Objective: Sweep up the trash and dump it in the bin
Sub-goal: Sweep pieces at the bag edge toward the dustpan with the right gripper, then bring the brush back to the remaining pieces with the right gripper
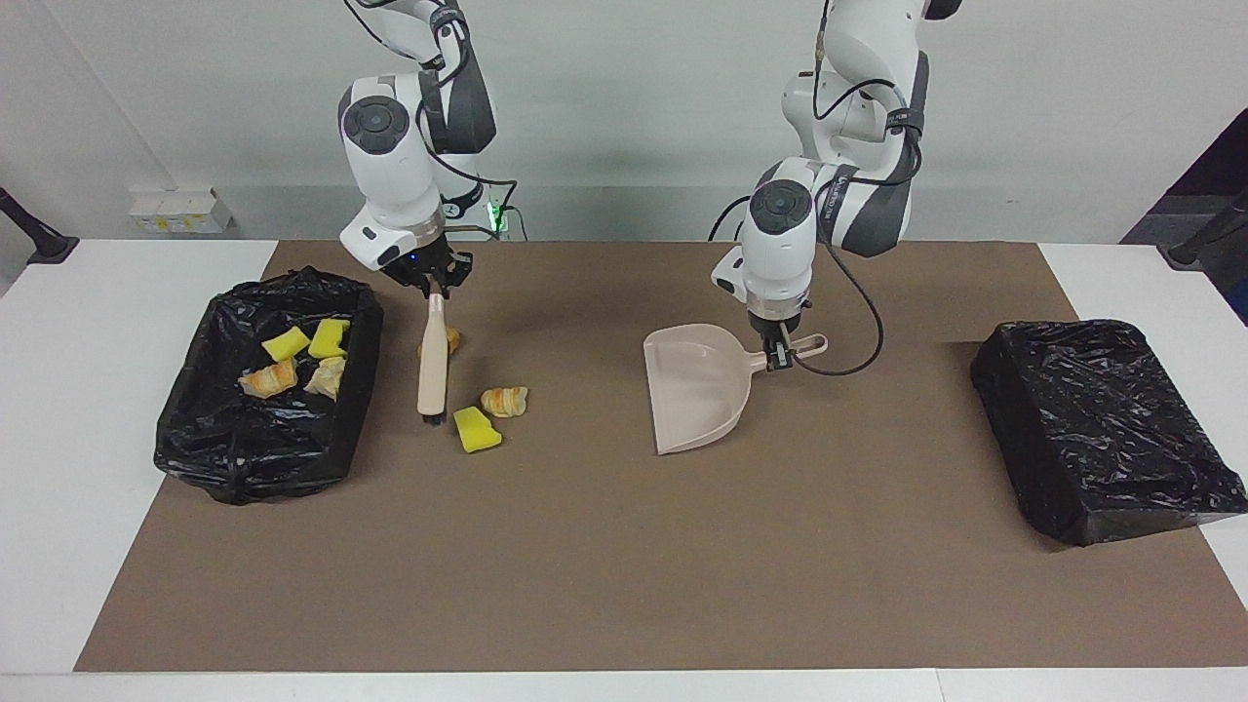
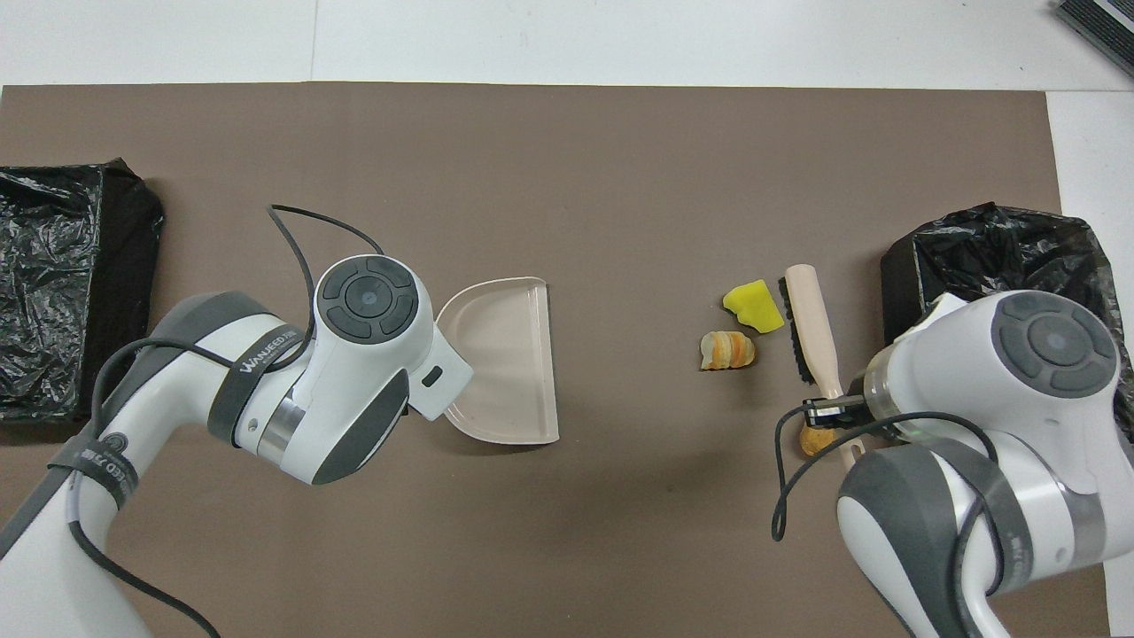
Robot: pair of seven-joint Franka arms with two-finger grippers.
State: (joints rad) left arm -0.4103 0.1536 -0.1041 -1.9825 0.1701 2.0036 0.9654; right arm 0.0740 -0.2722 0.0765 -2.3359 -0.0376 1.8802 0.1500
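Observation:
Loose trash lies on the brown mat: a yellow sponge chunk (image 1: 477, 430) (image 2: 754, 306), a croissant piece (image 1: 505, 401) (image 2: 727, 350) and a brown bread bit (image 1: 452, 339) (image 2: 812, 439). My right gripper (image 1: 432, 284) (image 2: 831, 410) is shut on the handle of a beige brush (image 1: 432, 363) (image 2: 812, 326). The brush hangs bristle end down between the trash and the black-lined bin (image 1: 255, 466) (image 2: 1001, 248). More sponge and croissant pieces (image 1: 286, 343) lie in that bin. My left gripper (image 1: 780, 357) is shut on the handle of the beige dustpan (image 1: 694, 388) (image 2: 507, 359), which rests on the mat and is apart from the trash.
A second black-bagged box (image 1: 1107, 429) (image 2: 62, 283) stands at the left arm's end of the table. The brown mat (image 1: 624, 565) covers the middle of the white table. A cable loops from the left wrist (image 1: 858, 331).

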